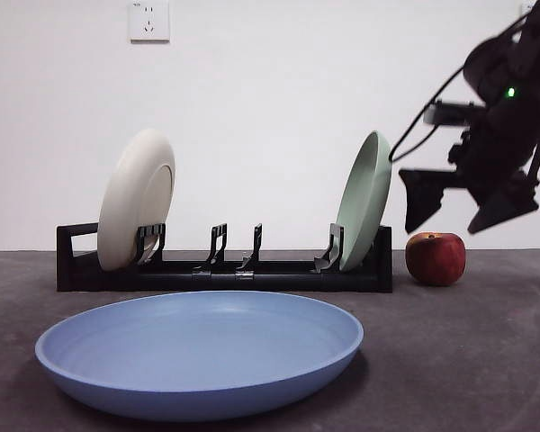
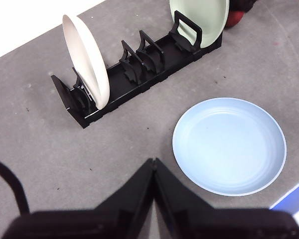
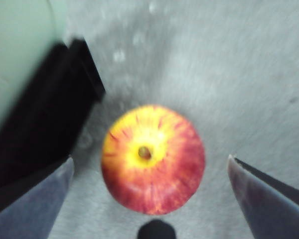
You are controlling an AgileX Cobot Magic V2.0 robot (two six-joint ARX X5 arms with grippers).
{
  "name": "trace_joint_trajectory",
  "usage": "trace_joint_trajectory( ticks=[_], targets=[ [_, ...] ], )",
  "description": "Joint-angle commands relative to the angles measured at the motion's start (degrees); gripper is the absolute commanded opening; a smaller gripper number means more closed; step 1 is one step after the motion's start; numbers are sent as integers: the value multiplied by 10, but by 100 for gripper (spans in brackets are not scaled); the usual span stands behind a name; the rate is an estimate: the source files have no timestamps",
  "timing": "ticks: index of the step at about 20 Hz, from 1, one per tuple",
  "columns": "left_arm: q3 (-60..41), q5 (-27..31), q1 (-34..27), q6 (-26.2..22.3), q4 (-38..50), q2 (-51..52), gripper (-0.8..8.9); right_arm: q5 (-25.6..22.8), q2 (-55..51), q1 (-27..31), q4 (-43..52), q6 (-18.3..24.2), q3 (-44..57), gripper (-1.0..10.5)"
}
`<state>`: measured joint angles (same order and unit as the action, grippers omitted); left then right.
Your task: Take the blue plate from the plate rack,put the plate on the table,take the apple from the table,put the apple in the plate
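Note:
The blue plate [image 1: 200, 350] lies flat on the table [image 1: 459, 360] in front of the plate rack [image 1: 225, 268]; it also shows in the left wrist view [image 2: 229, 145]. The red apple [image 1: 436, 258] stands on the table just right of the rack's end. My right gripper [image 1: 450, 209] hangs open a little above the apple, its jaws wide to either side of the apple [image 3: 153, 158] in the right wrist view. My left gripper [image 2: 153, 164] is shut and empty, held high above the table, away from the plate.
The rack [image 2: 134, 69] holds a cream plate [image 1: 135, 200] at its left end and a pale-green plate [image 1: 364, 200] at its right end, close to the apple. A wall socket [image 1: 149, 20] is on the white wall behind.

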<state>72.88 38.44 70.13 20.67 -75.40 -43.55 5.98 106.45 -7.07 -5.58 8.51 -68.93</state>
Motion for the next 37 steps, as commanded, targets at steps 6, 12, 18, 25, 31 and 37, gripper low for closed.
trace_joint_trajectory(
  ticks=[6,12,18,25,31,37],
  targets=[
    [0,1,-2,6,0,-1,-5,13,47,-1,56,-28,1,372],
    [0,1,-2,8,0,-1,-5,21,44,-1,7,-54,1,-8],
    [0,1,-2,8,0,-1,-5,13,-99,0,-202,-58,1,-8],
    [0,1,-2,8,0,-1,-5,92,-302,-62,-475,-68,1,-8],
    [0,-4,-2,8,0,-1,-5,130,-342,-219,-469,-149,4,-8],
    [0,-14,-2,9,0,-1,-5,22,-297,-371,-379,-205,9,-8]
  ],
)
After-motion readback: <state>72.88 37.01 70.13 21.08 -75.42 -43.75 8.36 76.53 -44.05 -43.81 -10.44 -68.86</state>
